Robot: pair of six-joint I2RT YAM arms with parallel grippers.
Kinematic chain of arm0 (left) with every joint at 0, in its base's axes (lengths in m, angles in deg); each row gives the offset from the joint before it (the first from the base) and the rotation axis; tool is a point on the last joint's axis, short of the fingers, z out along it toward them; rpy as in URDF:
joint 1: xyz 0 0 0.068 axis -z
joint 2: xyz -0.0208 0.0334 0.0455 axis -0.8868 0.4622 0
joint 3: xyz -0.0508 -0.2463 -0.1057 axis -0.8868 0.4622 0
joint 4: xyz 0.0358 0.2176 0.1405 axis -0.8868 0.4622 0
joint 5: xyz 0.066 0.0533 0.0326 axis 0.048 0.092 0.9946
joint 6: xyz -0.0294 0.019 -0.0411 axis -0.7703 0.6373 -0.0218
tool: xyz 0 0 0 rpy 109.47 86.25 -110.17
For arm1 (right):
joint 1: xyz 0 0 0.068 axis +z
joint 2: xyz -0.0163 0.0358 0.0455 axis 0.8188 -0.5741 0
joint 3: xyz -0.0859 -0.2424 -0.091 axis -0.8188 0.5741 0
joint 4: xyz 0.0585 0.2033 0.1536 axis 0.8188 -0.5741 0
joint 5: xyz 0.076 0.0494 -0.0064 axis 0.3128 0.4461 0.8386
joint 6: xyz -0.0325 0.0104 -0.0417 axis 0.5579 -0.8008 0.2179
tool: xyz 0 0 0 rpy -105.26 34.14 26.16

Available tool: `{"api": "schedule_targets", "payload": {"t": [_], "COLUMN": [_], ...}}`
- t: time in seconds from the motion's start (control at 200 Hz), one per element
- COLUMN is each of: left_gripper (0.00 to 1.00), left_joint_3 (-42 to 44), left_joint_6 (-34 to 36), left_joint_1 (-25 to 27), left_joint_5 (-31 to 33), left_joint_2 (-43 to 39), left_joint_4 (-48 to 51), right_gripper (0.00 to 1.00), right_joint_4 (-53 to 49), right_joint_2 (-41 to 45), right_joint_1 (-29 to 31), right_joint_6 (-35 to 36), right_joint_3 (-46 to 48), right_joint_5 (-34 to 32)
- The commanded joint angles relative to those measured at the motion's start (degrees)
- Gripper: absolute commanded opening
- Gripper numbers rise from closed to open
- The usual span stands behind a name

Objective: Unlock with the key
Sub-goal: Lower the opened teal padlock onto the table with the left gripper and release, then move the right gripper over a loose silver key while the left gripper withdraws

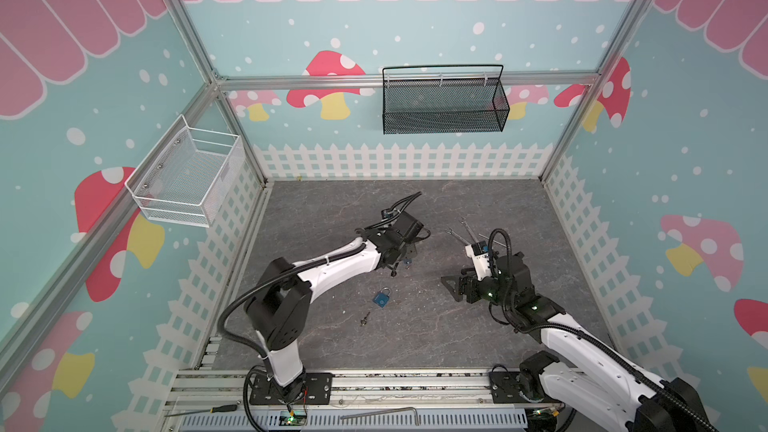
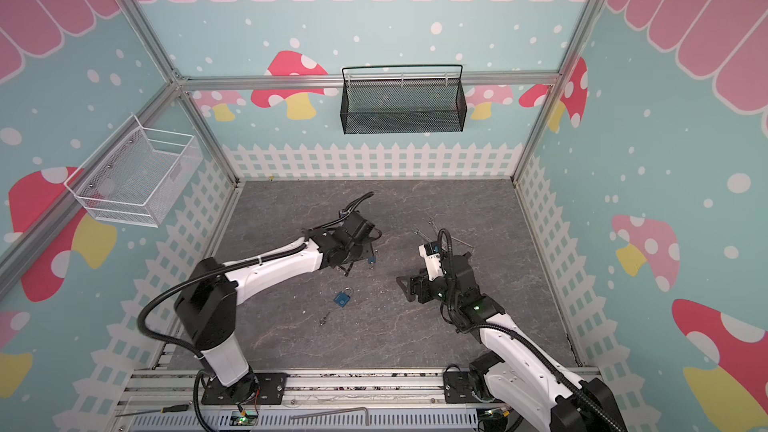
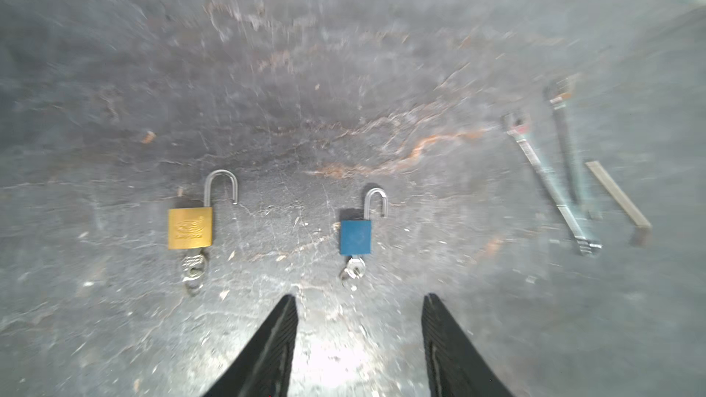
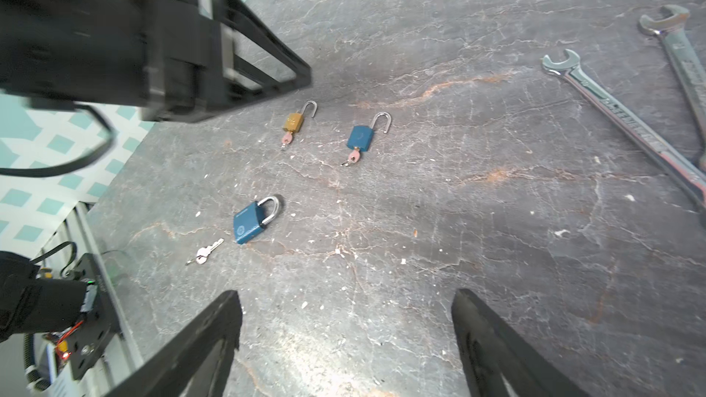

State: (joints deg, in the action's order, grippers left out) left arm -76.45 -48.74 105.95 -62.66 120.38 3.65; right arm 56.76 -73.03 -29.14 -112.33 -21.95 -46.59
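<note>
Left gripper [image 3: 360, 297], jaws parted and empty, hangs by a brass lock [image 3: 190, 229] and an open blue lock [image 3: 355, 237], both keyed. Shut lock [image 1: 382, 297] lies on the table [image 1: 457, 326], its loose key [image 1: 365, 318] just beside at 7 o'clock. Right gripper [image 4: 347, 294] gapes empty.

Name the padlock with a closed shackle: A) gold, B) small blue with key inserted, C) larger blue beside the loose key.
C: the larger blue padlock has its shackle closed, with the loose key beside it; the gold padlock and small blue padlock show open shackles.
</note>
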Motion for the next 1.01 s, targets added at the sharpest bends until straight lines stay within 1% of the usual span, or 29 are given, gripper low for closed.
{"api": "schedule_targets", "payload": {"t": [0.0, 0.14, 0.24, 0.295, 0.415, 0.465, 0.6, 0.615, 0.66, 0.775, 0.866, 1.001], "left_gripper": [0.53, 0.54, 0.54, 0.54, 0.54, 0.54, 0.55, 0.55, 0.55, 0.55, 0.55, 0.55], "left_joint_3": [6.5, 14.1, 19.4, 22.1, 26.7, 28.2, 31.4, 31.6, 32.4, 34.0, 34.9, 36.2], "left_joint_6": [-1.1, -0.2, 0.3, 0.2, 0.2, 0.1, -0.5, -0.6, -0.8, -2.4, -3.6, -5.6], "left_joint_1": [-0.5, -0.5, -0.5, -0.5, -0.6, -0.7, -0.9, -0.9, -1.0, -1.2, -1.3, -1.3], "left_joint_5": [1.1, 1.1, 0.7, 0.9, 0.9, 1.4, 2.7, 4.2, 4.8, 6.6, 7.5, 9.4], "left_joint_2": [-8.0, -18.2, -25.6, -29.8, -38.4, -41.9, -49.8, -50.5, -52.9, -57.9, -61.4, -65.6], "left_joint_4": [-3.2, -3.7, -3.6, -3.0, -1.2, 0.2, 5.1, 5.7, 6.9, 10.8, 13.3, 16.7], "right_gripper": [0.88, 0.87, 0.87, 0.87, 0.85, 0.84, 0.84, 0.84, 0.84, 0.84, 0.84, 0.83], "right_joint_4": [-5.3, -9.2, -12.2, -13.1, -14.2, -14.4, -14.9, -15.0, -15.0, -16.1, -19.8, -22.1], "right_joint_2": [-1.6, -3.9, -6.0, -7.4, -11.4, -13.4, -17.5, -18.0, -19.3, -23.3, -28.5, -35.0], "right_joint_1": [1.4, 4.9, 10.3, 13.9, 18.4, 21.1, 27.7, 28.7, 30.7, 34.6, 37.7, 41.2], "right_joint_6": [0.3, -0.8, -2.4, -4.2, -9.1, -10.8, -14.4, -15.0, -16.0, -18.7, -20.5, -21.5], "right_joint_3": [-3.3, -6.9, -10.0, -11.3, -13.4, -14.4, -17.1, -17.5, -18.5, -21.7, -26.6, -31.8], "right_joint_5": [1.7, 0.3, -3.2, -5.2, -5.7, -6.5, -10.2, -10.8, -12.3, -15.1, -17.7, -20.8]}}
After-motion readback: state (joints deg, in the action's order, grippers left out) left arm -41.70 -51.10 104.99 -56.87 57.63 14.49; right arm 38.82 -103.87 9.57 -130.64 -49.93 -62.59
